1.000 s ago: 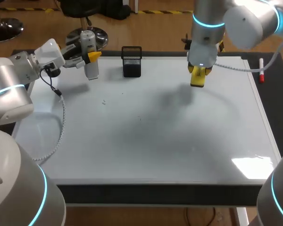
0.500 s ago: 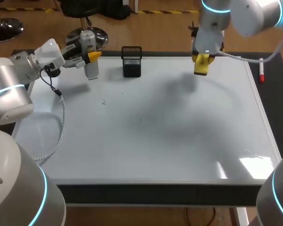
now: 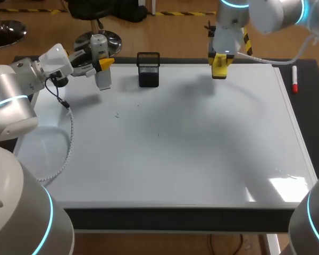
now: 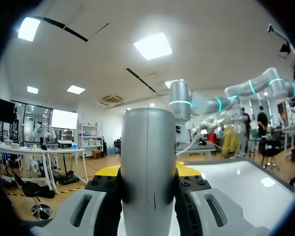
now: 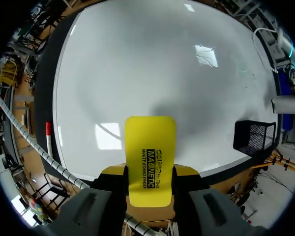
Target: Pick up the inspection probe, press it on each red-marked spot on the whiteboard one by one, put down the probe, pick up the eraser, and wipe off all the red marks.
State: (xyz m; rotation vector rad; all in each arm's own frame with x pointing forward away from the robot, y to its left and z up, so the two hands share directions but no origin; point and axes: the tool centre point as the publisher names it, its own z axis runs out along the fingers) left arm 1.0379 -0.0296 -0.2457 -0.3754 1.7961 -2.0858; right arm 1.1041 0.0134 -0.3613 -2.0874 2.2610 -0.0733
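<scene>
— Eraser (image 5: 150, 164)? Where is it?
— Clamped in the right claw (image 3: 219, 62), a yellow slab pinched from both sides, hanging over the far edge of the whiteboard (image 3: 191, 149). Its near end shows between the fingers in the wrist view.
— Touching the board?
— No; its shadow lies a little apart from it on the white.
— And the probe (image 3: 102, 78)?
— Standing upright in the left claw (image 3: 103, 65), gripped on both sides, by the board's far left corner, near a black mesh holder (image 3: 148, 69). In the left wrist view it fills the middle and its lower end is cut off.
— Any marks?
— A couple of faint specks (image 3: 117, 114) on the left half, too small to tell their colour. A white and red marker (image 3: 294, 79) lies on the dark bench (image 3: 311, 106) just right of the board, well apart from both claws.
</scene>
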